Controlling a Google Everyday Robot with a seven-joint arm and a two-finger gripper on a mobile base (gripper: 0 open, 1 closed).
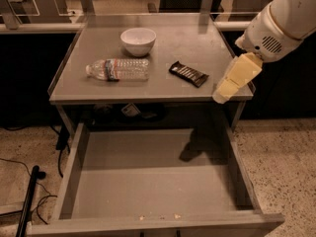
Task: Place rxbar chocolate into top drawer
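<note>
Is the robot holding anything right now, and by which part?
Nothing. The gripper hangs at the tabletop's right edge, and the rxbar chocolate lies flat on that tabletop, apart from the gripper.

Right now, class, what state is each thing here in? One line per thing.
Drawer: pulled open, bare inside.
Chocolate bar: wrapped, flat on the table.
Water bottle: lying on its side.
Bowl: upright, looks empty.
Gripper: hanging by the table's right front corner, off the bar.

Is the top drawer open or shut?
Open: the top drawer is pulled out below the table, its bottom showing. The rxbar chocolate lies on the table; the end effector hovers by its right edge.
</note>
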